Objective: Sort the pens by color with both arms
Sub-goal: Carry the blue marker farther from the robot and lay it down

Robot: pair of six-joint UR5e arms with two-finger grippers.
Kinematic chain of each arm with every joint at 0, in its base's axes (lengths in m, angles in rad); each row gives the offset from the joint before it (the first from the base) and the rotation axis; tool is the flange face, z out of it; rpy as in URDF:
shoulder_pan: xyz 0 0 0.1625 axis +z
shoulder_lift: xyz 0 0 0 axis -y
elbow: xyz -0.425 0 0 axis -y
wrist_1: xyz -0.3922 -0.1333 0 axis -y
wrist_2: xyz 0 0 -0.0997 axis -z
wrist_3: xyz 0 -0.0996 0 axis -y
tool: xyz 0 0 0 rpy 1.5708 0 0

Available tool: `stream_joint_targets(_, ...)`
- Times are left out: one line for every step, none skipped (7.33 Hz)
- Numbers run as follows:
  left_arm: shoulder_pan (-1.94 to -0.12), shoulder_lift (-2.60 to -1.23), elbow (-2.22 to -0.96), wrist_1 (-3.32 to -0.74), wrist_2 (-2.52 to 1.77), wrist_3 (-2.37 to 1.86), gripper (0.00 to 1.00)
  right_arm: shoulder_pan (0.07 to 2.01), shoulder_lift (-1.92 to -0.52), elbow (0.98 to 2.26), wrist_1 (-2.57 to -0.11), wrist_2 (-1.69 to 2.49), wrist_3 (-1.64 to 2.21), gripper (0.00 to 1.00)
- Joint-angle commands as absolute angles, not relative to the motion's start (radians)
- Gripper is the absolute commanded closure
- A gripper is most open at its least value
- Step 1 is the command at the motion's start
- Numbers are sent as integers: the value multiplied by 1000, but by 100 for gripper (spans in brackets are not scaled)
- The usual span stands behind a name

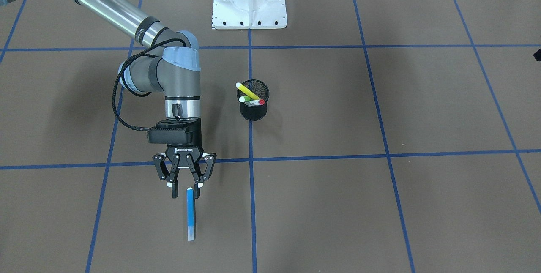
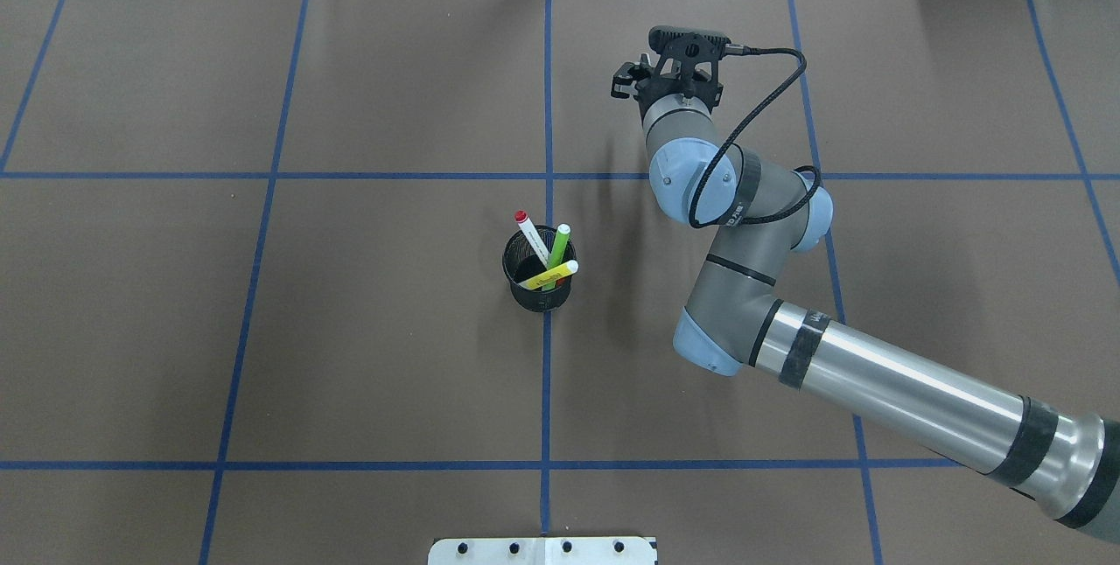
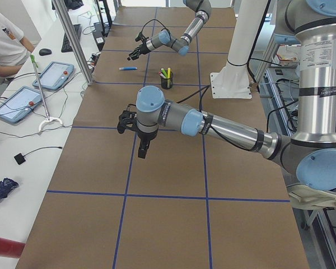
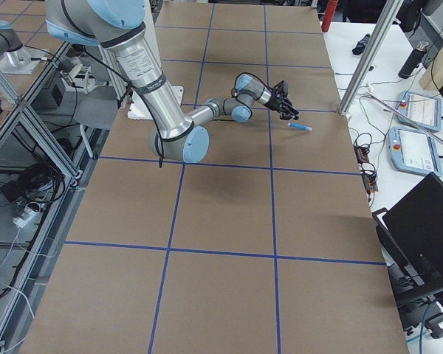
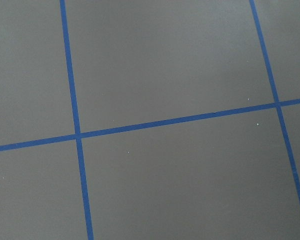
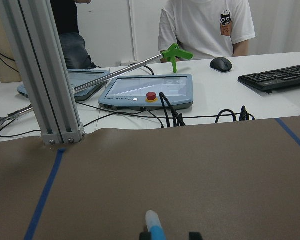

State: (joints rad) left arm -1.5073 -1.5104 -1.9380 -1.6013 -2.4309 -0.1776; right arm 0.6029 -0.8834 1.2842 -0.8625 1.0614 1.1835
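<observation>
Straddling off-centre the nearest tip of the blue pen [image 1: 191, 216], the released right pincer [image 1: 186, 190] could nudge it with 1 finger [image 1: 197, 191] and roll it across the desk [image 1: 338, 205].

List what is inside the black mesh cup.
Three pens stand in the mesh cup: yellow pen, green pen, red-capped white pen. Their lower ends are hidden by its wall. The blue pen lies outside.

White ROBOTIQ lettering [image 1: 184, 149] on the black body of the right gripper [image 1: 186, 192], no other text legible
</observation>
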Motion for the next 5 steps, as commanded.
stream_joint_targets(-1452,-1558,-1956,-1602,-2433,-431,0,675,-946,1405,-865,1251,1137,0)
stream_joint_targets(-1407,-1578,-1982,-1603,-2431,-521,0,725,-1009,1481,-867,1382,1134,0)
stream_joint_targets(-1354,-1632,-2005,-1603,-2434,-678,0,786,-1088,1550,-865,1557,1134,0)
stream_joint_targets(-1265,-1682,-2046,-1601,-2427,-862,0,869,-1139,1592,-865,1735,1132,0)
stream_joint_targets(-1165,-1765,-2062,-1598,-2418,-1052,0,953,-1175,1597,-865,1913,1131,0)
